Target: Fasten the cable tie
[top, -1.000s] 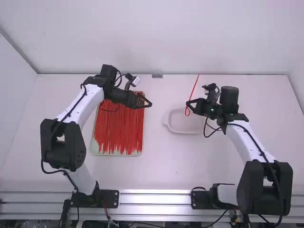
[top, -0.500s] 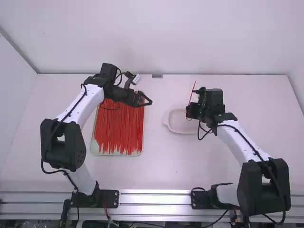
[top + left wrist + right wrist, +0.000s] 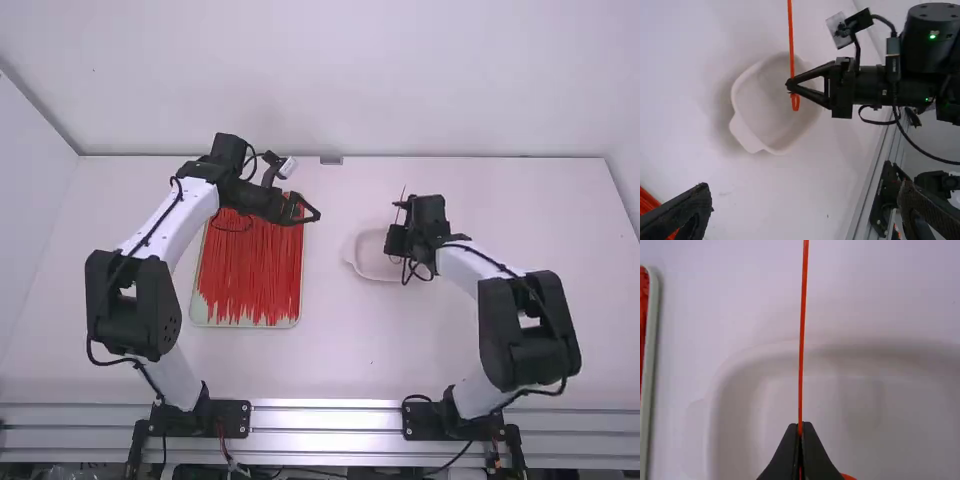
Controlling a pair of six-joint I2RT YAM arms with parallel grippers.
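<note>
Tie (image 3: pixel 802 340) pinched in R tool (image 3: pixel 800 426) over bowl (image 3: pixel 747 142); L tool (image 3: pixel 301 212) spread at tray (image 3: pixel 193 302) edge.

Robotics lab bench, enclosed test cell. White table (image 3: pixel 330 340) boxed by plain white walls (image 3: pixel 330 80) at back and sides. Aluminium rail (image 3: pixel 320 408) along table's near edge. Left arm base (image 3: pixel 195 415) and right arm base (image 3: pixel 450 412) mounted on rail, loose cables (image 3: pixel 232 462) below it. Beyond rail: tray (image 3: pixel 245 323) of red cable ties (image 3: pixel 250 270), white dish (image 3: pixel 352 262).
</note>
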